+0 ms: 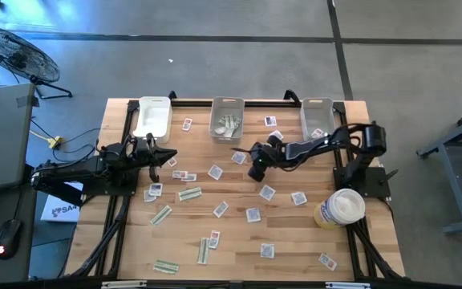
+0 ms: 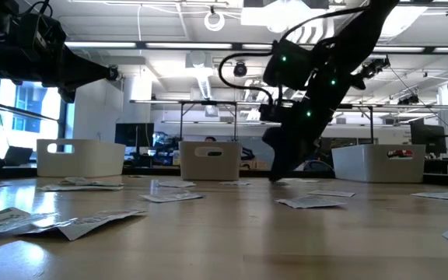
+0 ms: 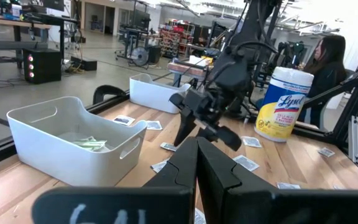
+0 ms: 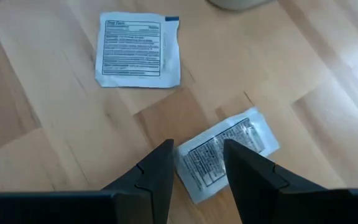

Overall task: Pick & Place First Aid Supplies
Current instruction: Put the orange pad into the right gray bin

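"Lysol" on yellow-and-white tub (image 3: 283, 102)

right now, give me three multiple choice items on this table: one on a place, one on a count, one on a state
1. Where does the yellow-and-white wipes tub stand?
A. by the right arm's base
B. inside the middle bin
C. beside the left arm

2. How many bins line the table's far edge?
A. two
B. three
C. five

3. How is the right end effector?
A. shut, raised high
B. open, straddling a white packet
C. holding the tub

Answers:
1 A, high view shows it there.
2 B, left bin, middle bin, right bin.
3 B, fingers either side of the packet.
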Motion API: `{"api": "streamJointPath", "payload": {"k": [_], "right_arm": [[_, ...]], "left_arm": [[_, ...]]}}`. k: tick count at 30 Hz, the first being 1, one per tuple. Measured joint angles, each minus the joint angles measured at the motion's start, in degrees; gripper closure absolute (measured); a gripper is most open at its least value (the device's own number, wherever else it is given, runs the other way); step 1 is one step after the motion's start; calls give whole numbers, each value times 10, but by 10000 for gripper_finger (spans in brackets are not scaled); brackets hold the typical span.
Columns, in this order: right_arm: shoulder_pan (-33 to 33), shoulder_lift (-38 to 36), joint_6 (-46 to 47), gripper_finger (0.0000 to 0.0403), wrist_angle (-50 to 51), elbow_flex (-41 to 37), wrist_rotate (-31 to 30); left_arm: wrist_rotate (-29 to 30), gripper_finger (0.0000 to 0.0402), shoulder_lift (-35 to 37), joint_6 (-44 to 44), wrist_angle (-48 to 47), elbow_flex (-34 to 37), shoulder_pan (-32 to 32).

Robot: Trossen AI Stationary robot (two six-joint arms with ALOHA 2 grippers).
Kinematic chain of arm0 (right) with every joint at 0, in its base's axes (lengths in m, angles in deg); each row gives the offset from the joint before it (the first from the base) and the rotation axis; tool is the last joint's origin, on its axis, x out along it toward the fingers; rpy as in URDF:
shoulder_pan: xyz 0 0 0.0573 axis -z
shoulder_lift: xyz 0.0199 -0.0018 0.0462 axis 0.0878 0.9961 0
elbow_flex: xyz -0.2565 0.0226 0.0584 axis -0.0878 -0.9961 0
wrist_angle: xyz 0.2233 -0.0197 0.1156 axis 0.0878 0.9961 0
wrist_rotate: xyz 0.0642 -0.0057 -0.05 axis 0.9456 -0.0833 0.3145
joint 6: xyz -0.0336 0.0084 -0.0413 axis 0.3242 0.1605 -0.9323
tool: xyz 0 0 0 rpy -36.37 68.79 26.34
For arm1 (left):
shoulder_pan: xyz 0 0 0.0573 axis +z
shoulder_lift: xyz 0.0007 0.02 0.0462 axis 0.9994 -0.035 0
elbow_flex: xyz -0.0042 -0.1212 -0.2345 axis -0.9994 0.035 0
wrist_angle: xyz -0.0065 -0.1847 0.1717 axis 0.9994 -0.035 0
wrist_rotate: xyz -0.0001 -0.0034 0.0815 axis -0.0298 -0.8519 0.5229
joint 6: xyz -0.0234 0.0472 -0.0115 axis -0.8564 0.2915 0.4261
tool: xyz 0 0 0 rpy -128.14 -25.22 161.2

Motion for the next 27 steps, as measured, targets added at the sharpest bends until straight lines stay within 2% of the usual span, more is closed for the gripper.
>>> {"api": "streamJointPath", "payload": {"k": [7,11,16,19,27], "right_arm": [[31,0,26,269,-1,1,137],[33,-3,-24,269,21,2,189],[4,-28,-79,269,83,1,196],[-18,-56,-73,269,112,-2,196],[-73,-107,-29,269,109,-1,153]], "left_arm": [[0,401,0,0,0,0,0],[0,401,0,0,0,0,0],[0,401,0,0,0,0,0],[0,401,0,0,0,0,0],[0,401,0,0,0,0,0]]}}
